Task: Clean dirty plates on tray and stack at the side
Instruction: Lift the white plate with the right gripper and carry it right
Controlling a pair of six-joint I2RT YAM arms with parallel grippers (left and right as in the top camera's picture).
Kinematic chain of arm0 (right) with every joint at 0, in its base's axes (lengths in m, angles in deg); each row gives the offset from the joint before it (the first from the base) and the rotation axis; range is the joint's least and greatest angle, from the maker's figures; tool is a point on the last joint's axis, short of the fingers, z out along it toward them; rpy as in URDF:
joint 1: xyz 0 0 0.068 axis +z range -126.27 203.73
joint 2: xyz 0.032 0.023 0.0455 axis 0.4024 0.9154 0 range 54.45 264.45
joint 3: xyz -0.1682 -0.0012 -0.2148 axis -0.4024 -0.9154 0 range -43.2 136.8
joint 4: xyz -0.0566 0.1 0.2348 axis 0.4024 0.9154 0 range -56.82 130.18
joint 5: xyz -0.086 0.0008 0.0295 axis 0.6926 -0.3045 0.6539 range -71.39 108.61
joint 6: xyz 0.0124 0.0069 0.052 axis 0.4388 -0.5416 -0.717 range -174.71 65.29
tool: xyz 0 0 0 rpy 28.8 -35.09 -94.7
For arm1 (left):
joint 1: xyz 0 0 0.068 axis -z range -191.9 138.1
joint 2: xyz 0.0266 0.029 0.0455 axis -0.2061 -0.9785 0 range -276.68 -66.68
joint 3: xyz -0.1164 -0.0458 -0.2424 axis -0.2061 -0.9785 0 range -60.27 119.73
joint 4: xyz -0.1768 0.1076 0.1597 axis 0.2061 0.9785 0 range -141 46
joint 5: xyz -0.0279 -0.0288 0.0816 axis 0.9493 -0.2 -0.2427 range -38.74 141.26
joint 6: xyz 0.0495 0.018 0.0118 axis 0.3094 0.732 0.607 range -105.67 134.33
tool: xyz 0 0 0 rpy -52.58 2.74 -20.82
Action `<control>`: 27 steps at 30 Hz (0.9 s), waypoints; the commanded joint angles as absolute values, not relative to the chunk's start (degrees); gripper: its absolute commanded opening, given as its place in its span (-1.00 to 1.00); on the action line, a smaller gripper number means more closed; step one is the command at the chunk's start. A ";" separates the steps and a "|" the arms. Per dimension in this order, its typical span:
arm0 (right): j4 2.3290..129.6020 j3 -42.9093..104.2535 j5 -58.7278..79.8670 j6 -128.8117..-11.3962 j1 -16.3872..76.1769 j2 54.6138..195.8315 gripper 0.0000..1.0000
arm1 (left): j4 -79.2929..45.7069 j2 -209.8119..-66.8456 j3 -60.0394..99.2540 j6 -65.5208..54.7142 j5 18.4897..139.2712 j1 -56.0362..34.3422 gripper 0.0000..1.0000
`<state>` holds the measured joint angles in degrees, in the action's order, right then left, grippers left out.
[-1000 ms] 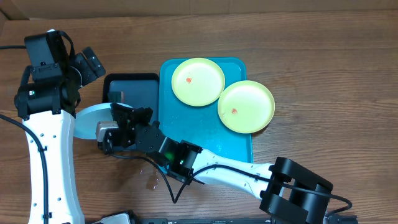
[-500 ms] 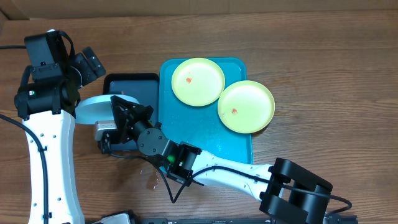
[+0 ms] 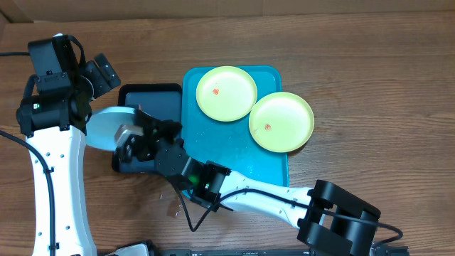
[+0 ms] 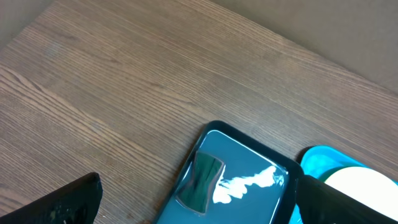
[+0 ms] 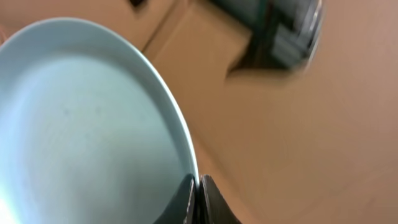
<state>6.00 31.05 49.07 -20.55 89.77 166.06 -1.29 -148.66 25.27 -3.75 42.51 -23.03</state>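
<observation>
The right claw [image 5: 196, 194] is pinching fully closed on the rim of the light blue plate [image 3: 104, 126]. It is holding the plate clear of the teal tray [image 3: 229, 151], to the left, over the middle of the dark navy tray's left edge and the tabletop [image 3: 370, 64] beside it. The edge grip is judged to be leaving the plate's face free for wiping or setting down. In the right wrist view that face is looking plain, though the picture is blurred and a small smear could be escaping notice.

The left claw [image 3: 99, 73] is standing wide open with nothing in it, looking down over the tabletop beside the far end of the navy tray. It is probably waiting to assist.

Count:
- Three plates. One blue is in hand. Two yellow-green ones [image 3: 225, 93] [image 3: 281, 121] are lying flat on the teal tray, edges touching, each showing one red smear. The right-hand one is overhanging the tray's rim.
- Two trays.

Cleaning of the yellow-green pair is judged to be outstanding.
</observation>
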 commanded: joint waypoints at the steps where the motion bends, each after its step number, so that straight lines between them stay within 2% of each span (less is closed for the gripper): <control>1: 11.47 32.30 50.69 -45.27 87.48 165.71 -0.92 | -1.50 -148.81 26.25 -4.54 43.01 -23.12 0.99; 5: 20.08 32.30 50.69 -62.19 85.40 165.71 -0.92 | -1.50 -148.81 26.25 -4.54 43.01 -23.12 0.99; 7: 20.10 32.30 50.64 -66.19 84.40 165.69 -0.92 | -1.53 -148.81 26.25 -4.56 43.01 -23.12 1.00; 14: 18.07 32.30 46.58 -67.24 79.32 164.51 -0.92 | -1.53 -148.81 26.25 -4.56 43.01 -23.12 0.99; 27: 40.60 32.30 45.55 -84.38 64.96 158.00 -0.92 | -1.53 -148.81 26.25 -4.56 43.01 -23.12 1.00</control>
<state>38.94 31.27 46.03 -78.04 67.96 162.74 -1.29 -148.66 25.27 -3.75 42.53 -23.03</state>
